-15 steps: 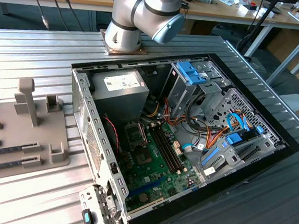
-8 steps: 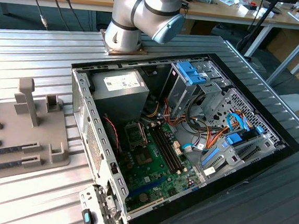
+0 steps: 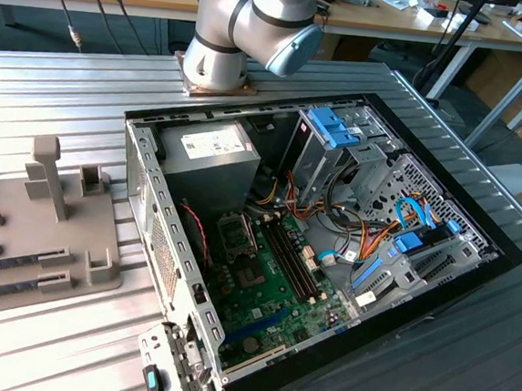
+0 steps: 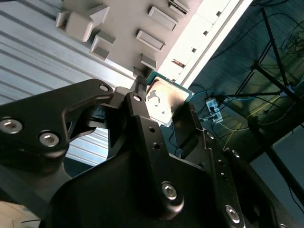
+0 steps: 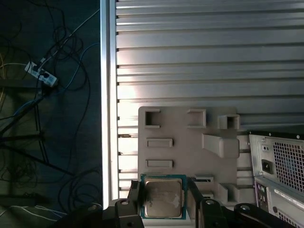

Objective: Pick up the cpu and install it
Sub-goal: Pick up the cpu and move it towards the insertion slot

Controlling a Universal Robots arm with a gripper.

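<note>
The cpu [image 5: 163, 199] is being clamped by its edges between the fingers of the gripper [image 5: 163, 189] in both wrist views, close to the grey parts tray [image 5: 190, 142]. In the exterior view, the open computer case [image 3: 143, 181] is being shown, its motherboard socket [image 3: 237, 235] at three o'clock from that tray.

Silvery, teal-edged cpu [image 5: 163, 198]; black pincer [image 5: 163, 202]; grey tray [image 5: 187, 142].

So the cpu [image 5: 163, 197] sits clamped in my gripper [image 5: 164, 191], over the fixture tray [image 5: 187, 142] on the slatted table [image 5: 190, 47]. The open case [image 3: 146, 204] lies just beside that tray, on the exterior view's right.
</note>
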